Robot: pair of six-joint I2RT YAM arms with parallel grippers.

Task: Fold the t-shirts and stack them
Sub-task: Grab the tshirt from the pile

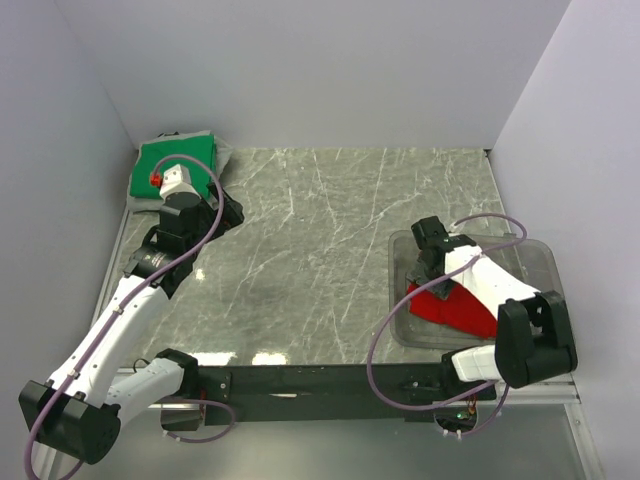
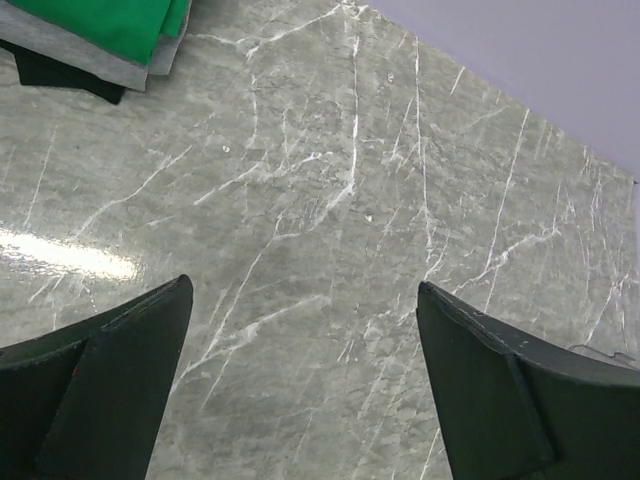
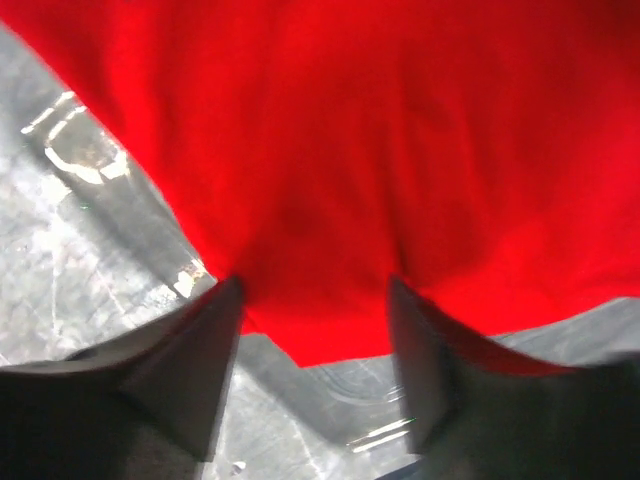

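- You have no text, label, brand, number or sign that can be read in any of the three views.
- The red t-shirt [image 3: 380,150] and the green t-shirt [image 1: 178,156] show you only plain cloth, with no print or tag to read.

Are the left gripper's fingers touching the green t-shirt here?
Apart. The left wrist view shows both fingers open over bare table, with the green t-shirt away at the frame's top left corner.
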